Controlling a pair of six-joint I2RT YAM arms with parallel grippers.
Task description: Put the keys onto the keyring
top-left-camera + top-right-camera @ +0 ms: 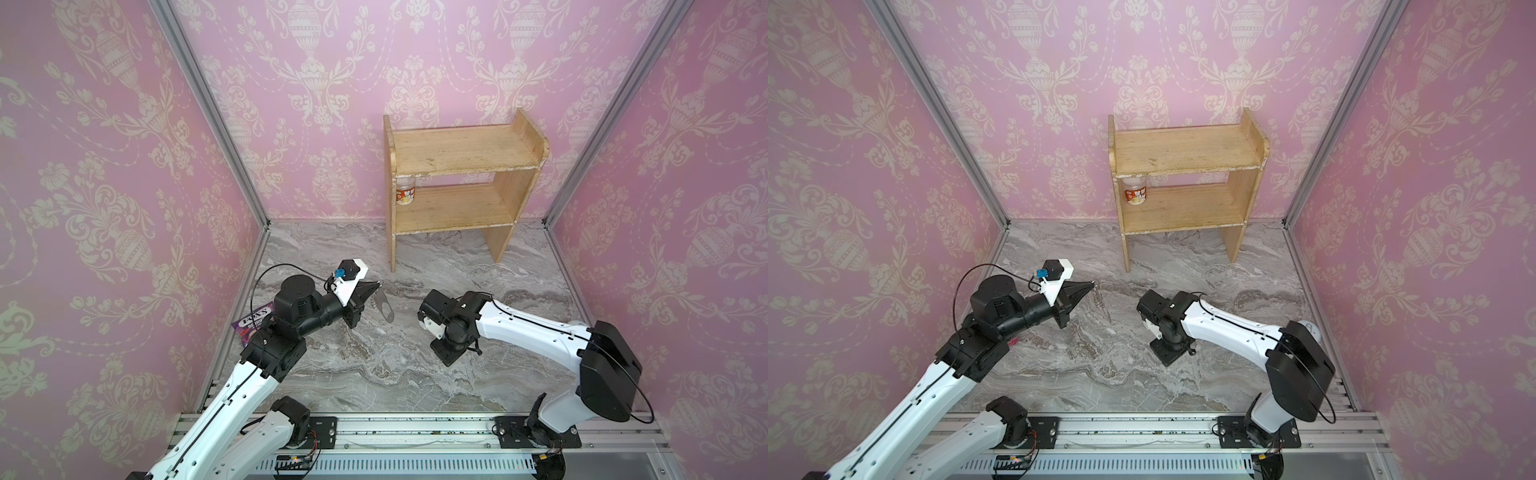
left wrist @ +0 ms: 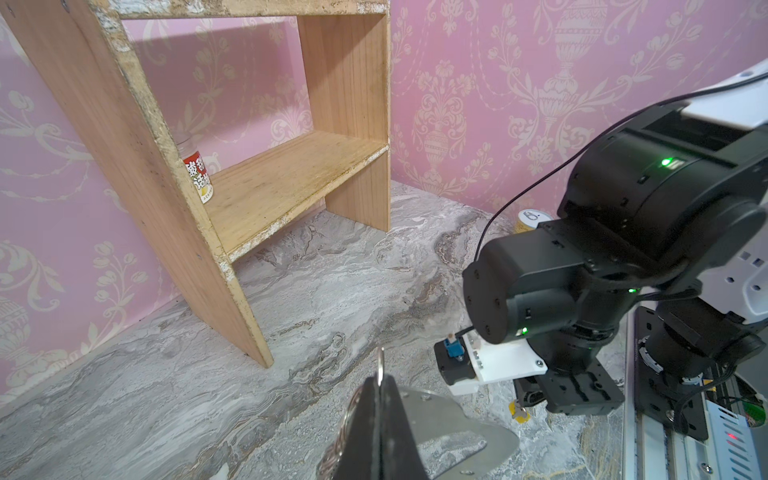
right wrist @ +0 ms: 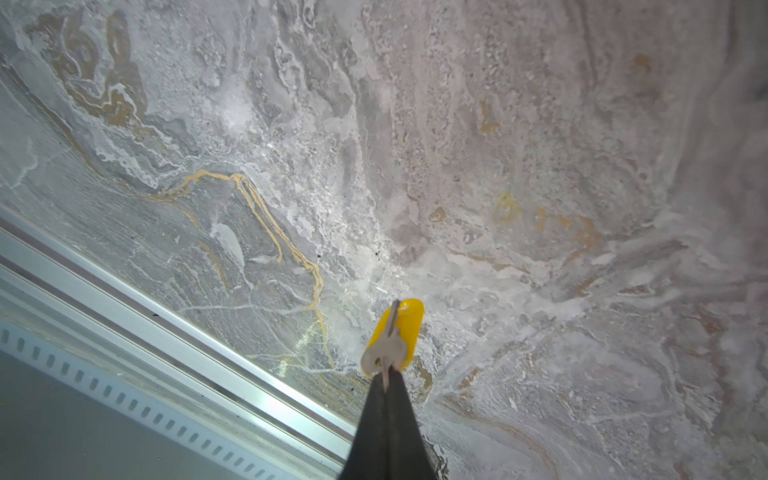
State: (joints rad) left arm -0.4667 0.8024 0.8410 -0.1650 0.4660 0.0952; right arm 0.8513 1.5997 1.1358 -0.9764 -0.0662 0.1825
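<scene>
The left gripper [image 1: 375, 285] is closed on one ring of the keyring [image 1: 385, 308], which hangs above the table [image 1: 374, 374]. The right gripper [image 3: 385, 379] pinches the keys [image 3: 388, 347] at the key's head. Both seem light, stiff and slippery, so thin edges need a firm grip.

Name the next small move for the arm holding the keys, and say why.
Probably swing the right gripper, shut on the keys, up and across toward the keyring. The left gripper holds the keyring by its ringed edge, while the keys hang over the table near the front rail, well apart from it.
</scene>
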